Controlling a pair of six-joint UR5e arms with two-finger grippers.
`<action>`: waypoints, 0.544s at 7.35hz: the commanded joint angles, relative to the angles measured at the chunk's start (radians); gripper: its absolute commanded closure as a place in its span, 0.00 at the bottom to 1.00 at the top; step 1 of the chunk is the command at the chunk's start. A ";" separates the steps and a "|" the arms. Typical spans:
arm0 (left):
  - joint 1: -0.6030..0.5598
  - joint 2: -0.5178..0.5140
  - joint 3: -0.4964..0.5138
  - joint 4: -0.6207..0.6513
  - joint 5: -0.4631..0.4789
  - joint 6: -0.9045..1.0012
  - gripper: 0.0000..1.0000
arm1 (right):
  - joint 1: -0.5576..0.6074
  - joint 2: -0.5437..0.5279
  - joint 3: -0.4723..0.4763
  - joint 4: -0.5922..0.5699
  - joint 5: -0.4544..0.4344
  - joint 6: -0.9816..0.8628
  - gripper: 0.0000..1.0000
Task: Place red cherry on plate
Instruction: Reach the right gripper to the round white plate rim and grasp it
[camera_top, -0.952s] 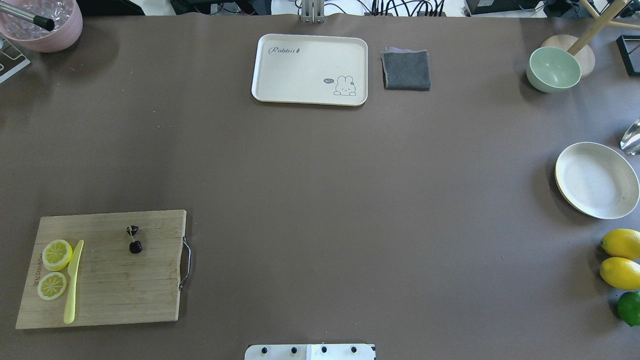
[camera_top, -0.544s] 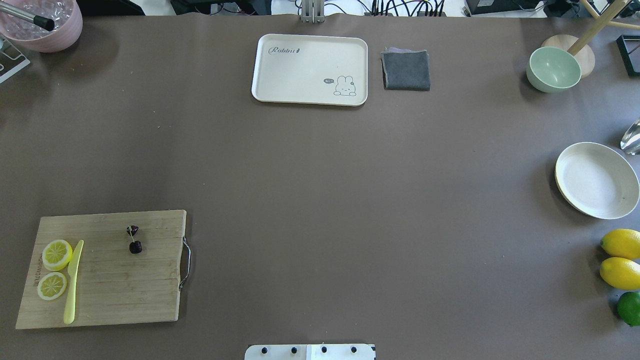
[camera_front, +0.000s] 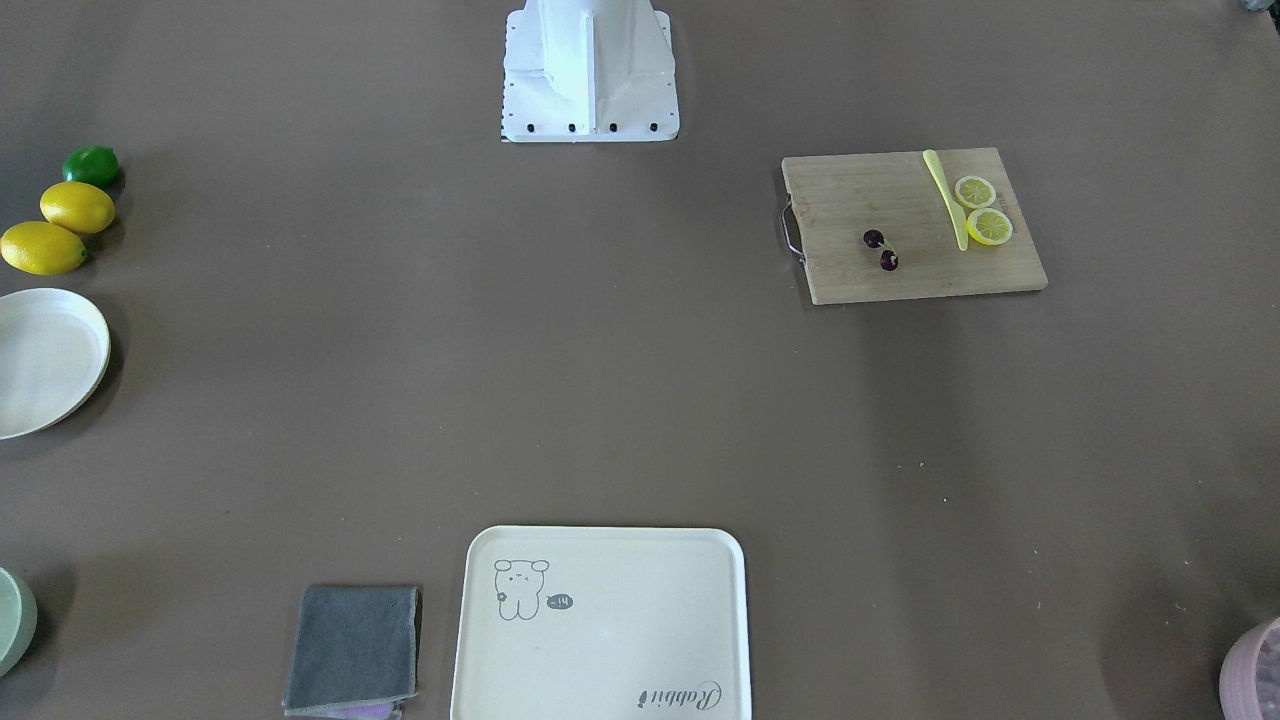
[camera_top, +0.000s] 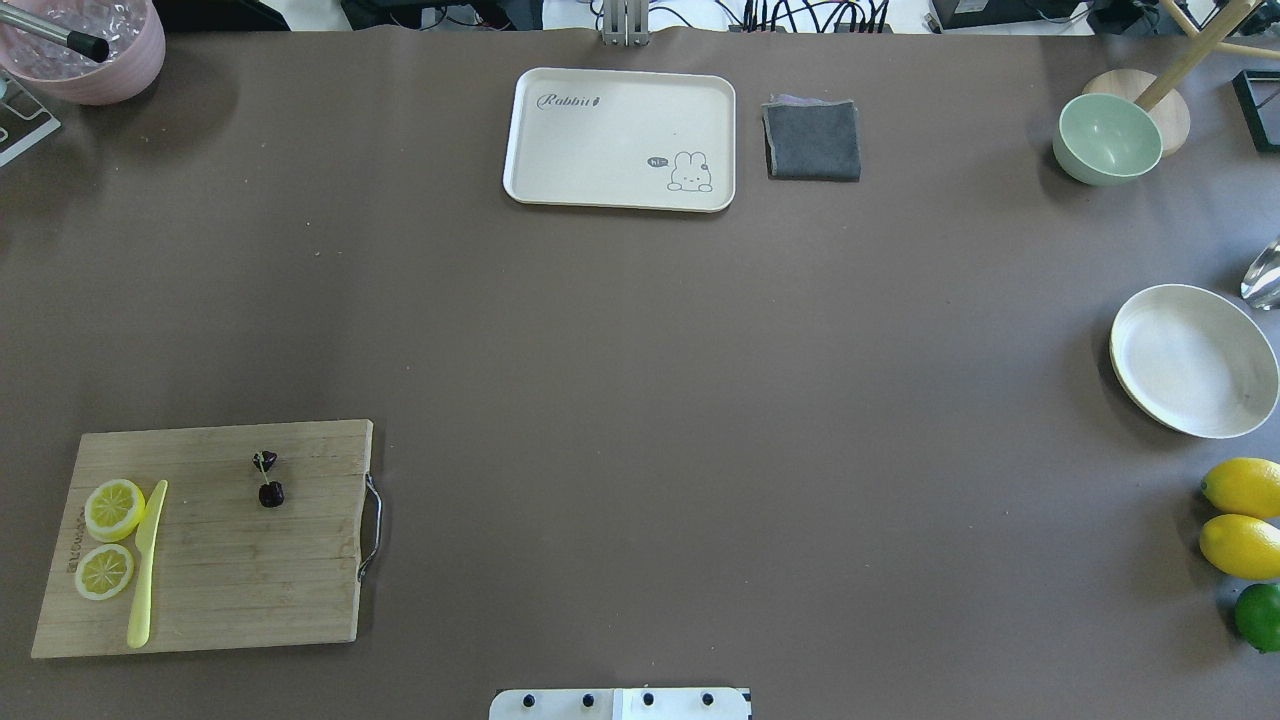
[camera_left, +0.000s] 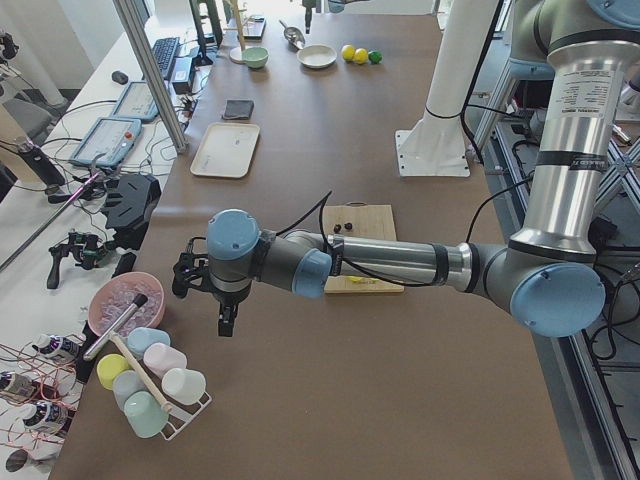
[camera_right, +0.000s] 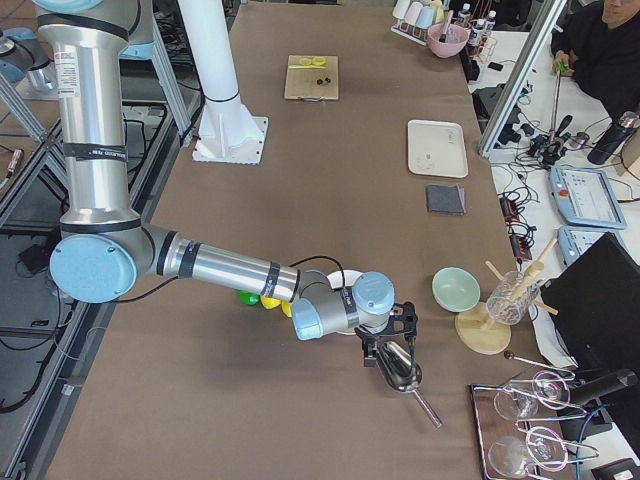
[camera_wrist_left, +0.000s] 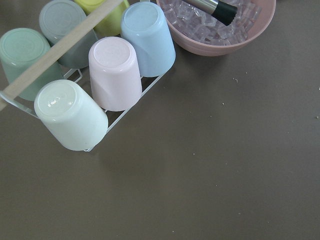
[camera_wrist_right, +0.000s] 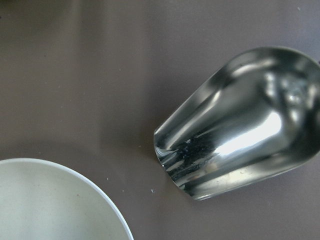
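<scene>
Resting on the near, straight-grained wooden board (camera_top: 215, 570), the cherry (camera_top: 269, 481) is two glossy near-black beads on one thin stem. The smooth round cream plate (camera_top: 1190, 360) lies well apart. Whether the left tool (camera_left: 224, 328) is open, I cannot tell; the right tool (camera_right: 383, 356) is open.

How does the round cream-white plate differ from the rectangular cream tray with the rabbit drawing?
The round cream-white plate is plain; the rectangular cream tray bears a rabbit drawing and lettering. The plate lies on the robot's right near two yellow lemons; the tray lies far-centre beside a grey cloth. Both are empty, with raised rims.
</scene>
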 joint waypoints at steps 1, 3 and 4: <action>0.001 0.000 -0.002 0.000 0.000 0.000 0.02 | -0.055 -0.004 0.001 0.005 0.001 -0.002 0.00; 0.000 -0.003 -0.002 0.000 0.000 0.000 0.02 | -0.089 -0.015 0.001 0.022 0.001 -0.006 0.00; 0.001 -0.003 -0.002 -0.001 0.000 0.000 0.02 | -0.100 -0.045 -0.005 0.097 0.002 0.000 0.00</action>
